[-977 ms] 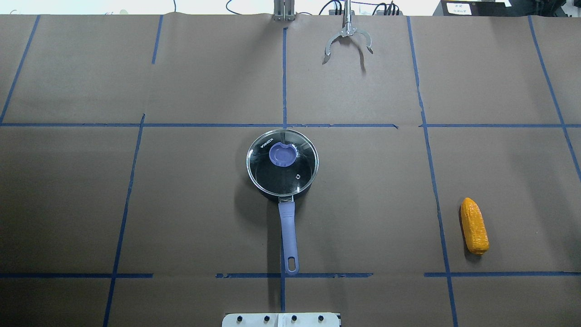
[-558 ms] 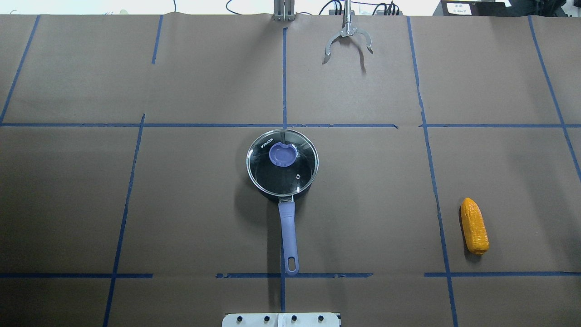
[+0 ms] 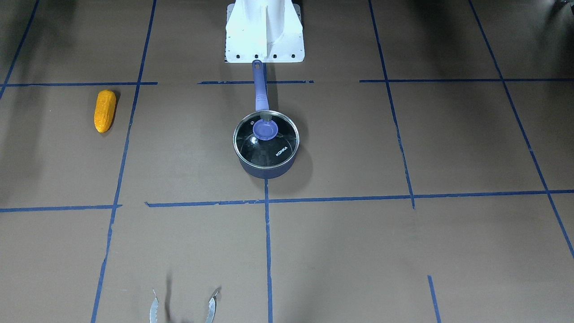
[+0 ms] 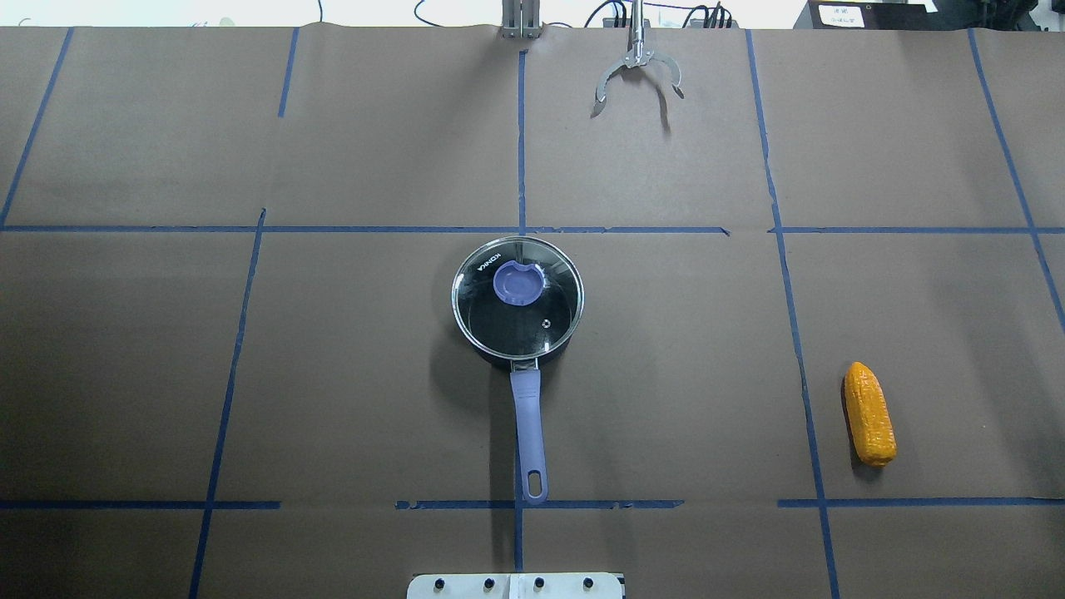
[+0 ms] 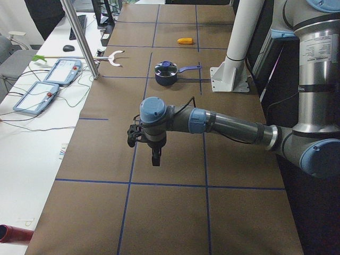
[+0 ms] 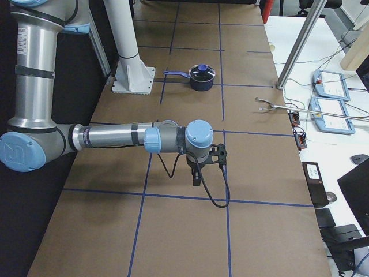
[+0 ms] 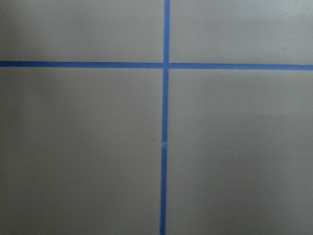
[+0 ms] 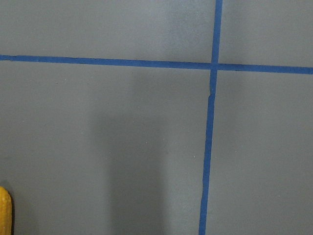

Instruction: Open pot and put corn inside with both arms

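So, front view: pot (image 3: 266, 143) lidded, centre of tabletop (image 3: 403, 251), corn (image 3: 105, 111) well apart. Overhead: knob (image 4: 519, 284) exposed; lift straight up, no tilt. Side views: left pincer (image 5: 155, 159) suits knob, right pincer (image 6: 196, 178) the corn; both far off, open or closed I can't tell.

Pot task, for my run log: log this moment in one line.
pot: lid on | corn: lying apart, untouched | left gripper, right gripper: far from both

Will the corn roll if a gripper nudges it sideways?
Probably: the corn is round-bodied and lies on its side on the flat table, so it may roll. Its taper would likely curve that roll. The bumpy surface should aid grip.
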Controlling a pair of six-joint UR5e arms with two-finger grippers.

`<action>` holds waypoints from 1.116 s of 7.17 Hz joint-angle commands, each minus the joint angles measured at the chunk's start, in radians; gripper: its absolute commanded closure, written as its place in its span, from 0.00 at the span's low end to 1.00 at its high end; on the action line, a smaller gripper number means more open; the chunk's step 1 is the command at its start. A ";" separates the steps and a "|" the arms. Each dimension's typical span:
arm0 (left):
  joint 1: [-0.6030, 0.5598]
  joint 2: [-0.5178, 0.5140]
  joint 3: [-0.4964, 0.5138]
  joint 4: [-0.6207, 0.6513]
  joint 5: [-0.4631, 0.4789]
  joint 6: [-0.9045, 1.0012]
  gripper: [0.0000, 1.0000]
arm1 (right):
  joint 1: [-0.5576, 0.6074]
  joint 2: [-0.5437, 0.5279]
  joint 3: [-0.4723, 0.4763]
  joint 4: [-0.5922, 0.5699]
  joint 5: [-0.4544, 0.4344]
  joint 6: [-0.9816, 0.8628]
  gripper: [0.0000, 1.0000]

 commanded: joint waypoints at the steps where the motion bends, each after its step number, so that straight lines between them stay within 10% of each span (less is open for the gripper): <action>1: 0.198 -0.047 -0.194 0.000 -0.006 -0.277 0.00 | -0.002 0.009 0.003 0.002 0.002 0.006 0.00; 5: 0.715 -0.410 -0.264 0.043 0.263 -0.911 0.00 | -0.002 0.009 0.008 0.002 0.002 -0.001 0.00; 8: 0.857 -0.690 -0.111 0.172 0.402 -1.046 0.00 | -0.004 0.009 0.007 0.002 0.003 -0.002 0.00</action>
